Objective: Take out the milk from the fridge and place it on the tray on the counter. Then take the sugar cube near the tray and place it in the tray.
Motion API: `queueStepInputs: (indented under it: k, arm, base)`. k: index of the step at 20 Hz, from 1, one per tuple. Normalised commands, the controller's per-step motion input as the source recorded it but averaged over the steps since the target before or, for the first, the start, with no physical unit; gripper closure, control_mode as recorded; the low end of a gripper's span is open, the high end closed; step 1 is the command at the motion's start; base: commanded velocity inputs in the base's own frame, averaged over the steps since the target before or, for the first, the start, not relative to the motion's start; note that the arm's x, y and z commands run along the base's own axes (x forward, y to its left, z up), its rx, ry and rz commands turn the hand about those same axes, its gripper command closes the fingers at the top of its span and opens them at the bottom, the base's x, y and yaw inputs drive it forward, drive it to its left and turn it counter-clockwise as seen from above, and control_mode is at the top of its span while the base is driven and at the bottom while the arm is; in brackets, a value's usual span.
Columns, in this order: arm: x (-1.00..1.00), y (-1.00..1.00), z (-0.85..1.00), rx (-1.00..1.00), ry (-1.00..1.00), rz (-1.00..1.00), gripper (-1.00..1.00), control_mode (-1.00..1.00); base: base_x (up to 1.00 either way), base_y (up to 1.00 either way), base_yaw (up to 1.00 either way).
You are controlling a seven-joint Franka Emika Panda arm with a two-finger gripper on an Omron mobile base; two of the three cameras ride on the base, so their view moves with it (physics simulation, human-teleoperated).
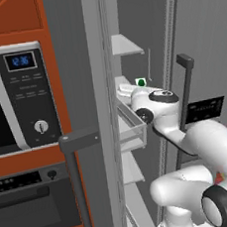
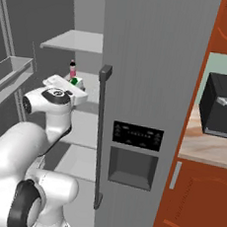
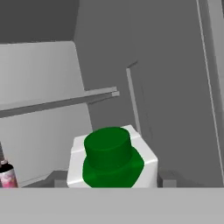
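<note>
The fridge [image 1: 75,65] stands open, and my arm reaches onto a white inner shelf [image 1: 130,113]. The milk [image 3: 109,153], a white bottle with a green cap, stands between my two fingertips, which press against its sides. My gripper [image 3: 113,179] is shut on it. From the base, the green cap [image 1: 141,82] peeks out just beyond my hand [image 1: 136,95]. The milk [image 2: 75,81] also shows beside the hand [image 2: 63,88] in the right base view. The tray and the sugar cube are out of view.
A small pink bottle [image 2: 72,69] stands on the same shelf behind the milk. The fridge's right door [image 2: 155,65] with its bar handle hangs close beside my arm. A microwave [image 1: 14,97] sits left of the fridge. The counter [image 2: 206,145] carries a dark appliance [image 2: 224,112].
</note>
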Motion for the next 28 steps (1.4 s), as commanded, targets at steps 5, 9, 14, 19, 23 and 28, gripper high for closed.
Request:
queueStepInputs:
  k: [5, 9, 14, 19, 23, 28]
  arm:
    - [-1.0, -0.11, 1.0, 0.0, 0.03, 0.0, 1.0, -1.0]
    - [-1.0, -0.07, 0.94, 0.0, 0.16, 0.0, 1.0, -1.0]
    - [-0.95, 0.0, 0.54, -0.03, 0.25, 0.0, 1.0, -1.0]
    - [-0.58, 0.0, 0.12, -0.03, 0.26, 0.0, 1.0, -1.0]
    - [-0.48, -0.1, -0.05, 0.0, 0.08, 0.01, 1.0, -1.0]
    - [-0.35, 0.0, -0.29, 0.0, 0.08, 0.04, 1.0, -1.0]
  base:
    - [0.0, 0.0, 0.0]
    - [0.0, 0.0, 0.0]
    - [0.0, 0.0, 0.0]
    - [0.0, 0.0, 0.0]
    - [0.0, 0.0, 0.0]
    - [0.0, 0.0, 0.0]
